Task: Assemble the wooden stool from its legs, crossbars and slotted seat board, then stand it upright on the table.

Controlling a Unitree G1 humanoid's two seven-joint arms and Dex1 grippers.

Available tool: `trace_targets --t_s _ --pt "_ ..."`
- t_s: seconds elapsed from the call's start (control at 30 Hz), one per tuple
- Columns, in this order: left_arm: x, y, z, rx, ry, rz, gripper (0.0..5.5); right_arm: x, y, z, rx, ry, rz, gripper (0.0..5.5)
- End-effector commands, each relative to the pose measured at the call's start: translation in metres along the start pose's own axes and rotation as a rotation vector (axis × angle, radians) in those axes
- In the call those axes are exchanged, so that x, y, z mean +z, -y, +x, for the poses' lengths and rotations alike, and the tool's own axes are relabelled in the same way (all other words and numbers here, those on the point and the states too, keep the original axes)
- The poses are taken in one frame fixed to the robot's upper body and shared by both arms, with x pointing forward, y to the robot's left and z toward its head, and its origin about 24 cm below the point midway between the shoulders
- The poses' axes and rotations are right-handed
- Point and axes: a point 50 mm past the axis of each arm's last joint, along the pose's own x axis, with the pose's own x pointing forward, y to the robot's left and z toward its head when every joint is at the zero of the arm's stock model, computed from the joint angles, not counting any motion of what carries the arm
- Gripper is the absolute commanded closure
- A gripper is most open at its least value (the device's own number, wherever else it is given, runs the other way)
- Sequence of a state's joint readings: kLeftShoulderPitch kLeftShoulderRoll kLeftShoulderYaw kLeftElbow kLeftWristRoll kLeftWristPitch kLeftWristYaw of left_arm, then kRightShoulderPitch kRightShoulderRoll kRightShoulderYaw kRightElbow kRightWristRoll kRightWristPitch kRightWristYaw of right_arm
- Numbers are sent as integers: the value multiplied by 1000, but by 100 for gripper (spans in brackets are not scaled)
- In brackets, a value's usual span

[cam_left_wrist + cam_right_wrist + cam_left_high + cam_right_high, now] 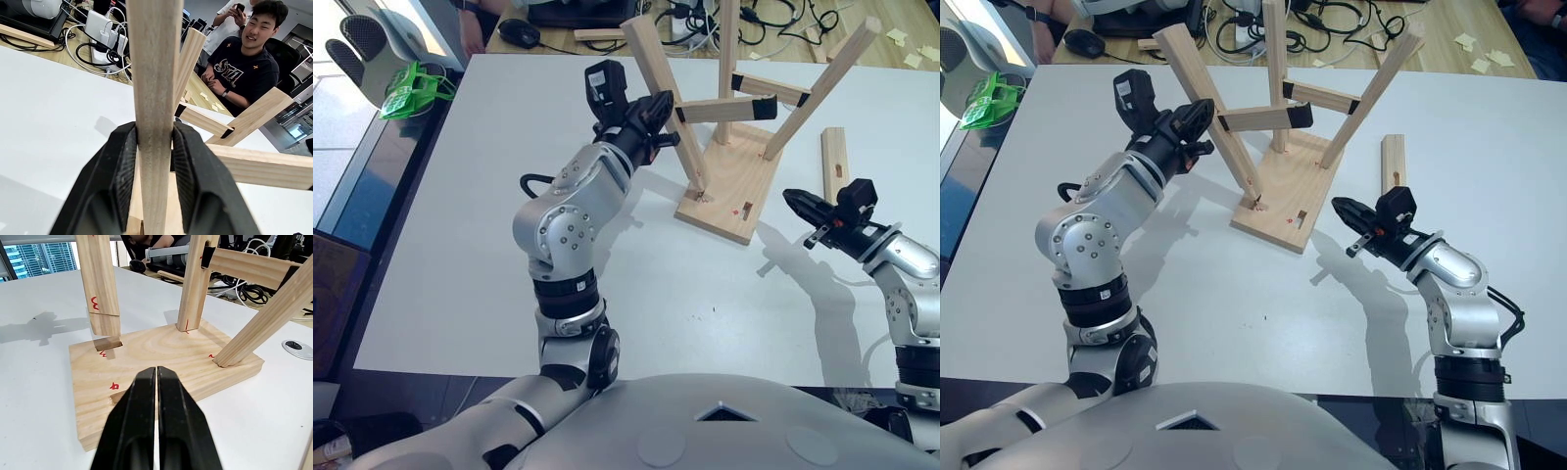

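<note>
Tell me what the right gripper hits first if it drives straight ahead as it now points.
Most likely one of the legs above the seat board; the right gripper, shut, aims toward them, though its height is unclear.
</note>
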State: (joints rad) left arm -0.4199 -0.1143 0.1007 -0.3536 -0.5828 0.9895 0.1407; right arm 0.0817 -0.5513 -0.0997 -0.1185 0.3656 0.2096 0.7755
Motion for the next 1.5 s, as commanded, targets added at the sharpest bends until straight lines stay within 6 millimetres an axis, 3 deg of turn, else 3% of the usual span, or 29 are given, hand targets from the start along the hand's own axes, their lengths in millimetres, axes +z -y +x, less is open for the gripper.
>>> trace_targets --t_s 0.03,0.7,0.9,1.5 --pt "-6 1 0 5 -33 50 448 -2 1 -1 -3 -10 -12 543" --pt "-13 2 7 55 -34 127 448 -5 -2 -1 9 -18 -31 543" --pt "-27 -1 13 47 -34 134 448 -6 -1 -2 12 -22 -46 543" --pt "-34 1 18 18 88 98 448 -13 3 -7 15 -54 -48 543"
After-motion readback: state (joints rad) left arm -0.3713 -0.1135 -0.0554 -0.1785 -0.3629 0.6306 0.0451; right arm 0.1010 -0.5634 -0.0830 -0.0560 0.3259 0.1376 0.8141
